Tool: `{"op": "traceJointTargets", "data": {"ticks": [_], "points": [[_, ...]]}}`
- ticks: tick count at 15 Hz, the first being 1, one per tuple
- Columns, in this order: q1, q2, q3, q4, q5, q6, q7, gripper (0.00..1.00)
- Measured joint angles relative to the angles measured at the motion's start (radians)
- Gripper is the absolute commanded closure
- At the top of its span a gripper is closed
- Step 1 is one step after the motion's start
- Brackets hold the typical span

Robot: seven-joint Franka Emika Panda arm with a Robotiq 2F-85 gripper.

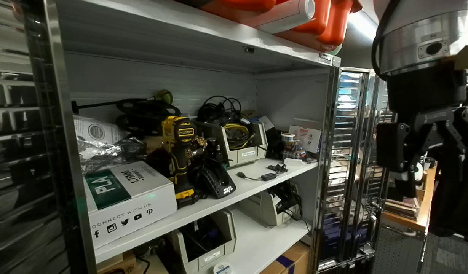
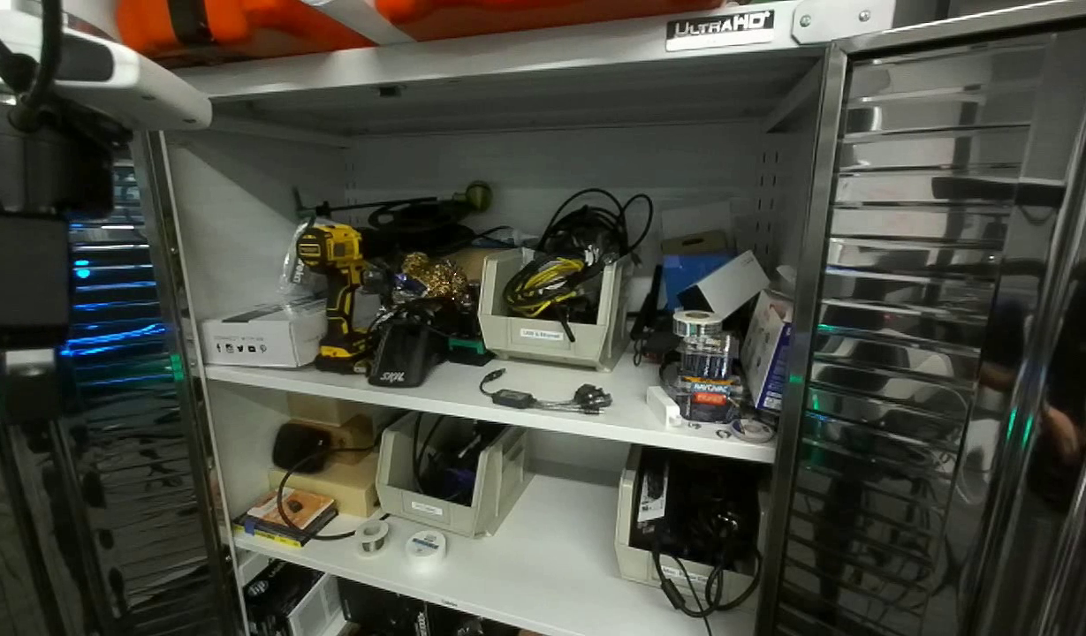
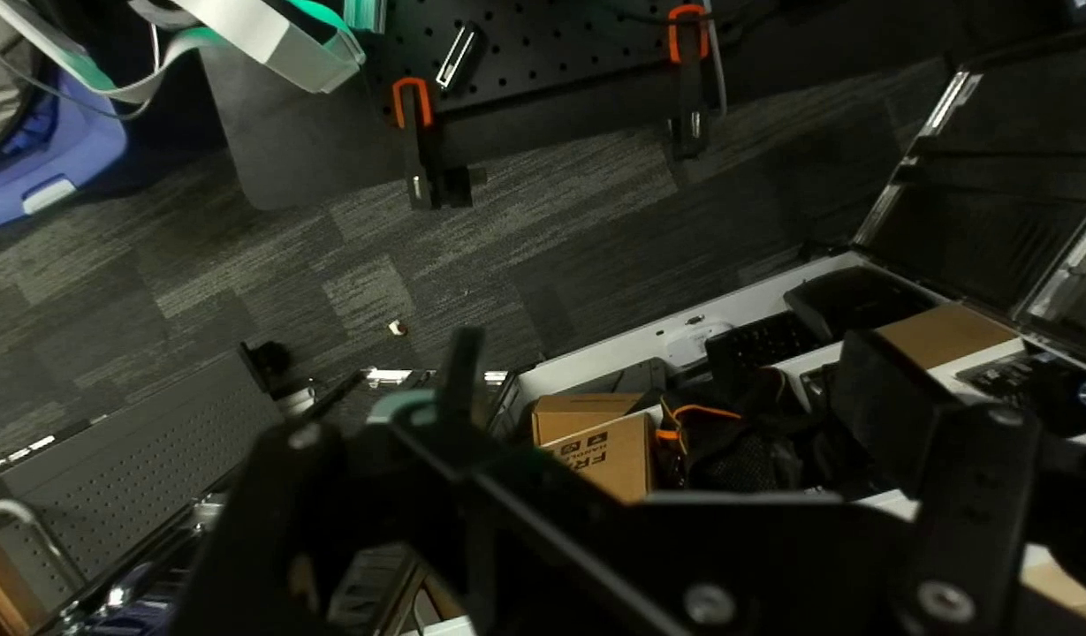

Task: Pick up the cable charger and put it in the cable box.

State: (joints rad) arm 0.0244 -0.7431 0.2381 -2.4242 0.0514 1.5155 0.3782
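Observation:
The cable charger, a thin black cord with a small inline block, lies loose near the front edge of the upper shelf in both exterior views. The cable box, an off-white labelled bin, stands behind it on the same shelf. Yellow and black cables fill it and rise above its rim. My gripper hangs fingers down outside the cabinet, apart from both. Its fingers are spread with nothing between them; they also show in the wrist view. The wrist view shows neither the charger nor that bin.
A yellow drill, a black SKIL charger and a printed carton stand left on the upper shelf. Batteries stand right. More bins sit on the shelf below. Metal doors and an overhead shelf frame the opening.

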Motion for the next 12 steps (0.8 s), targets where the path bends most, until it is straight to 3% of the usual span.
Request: {"op": "traceJointTargets", "data": {"ticks": [6,12], "points": [[-0.016,0.100,0.001,-0.017,-0.032,0.183,0.074,0.00],[-0.069,0.278,0.000,0.000,-0.044,0.473,0.239,0.00]]}}
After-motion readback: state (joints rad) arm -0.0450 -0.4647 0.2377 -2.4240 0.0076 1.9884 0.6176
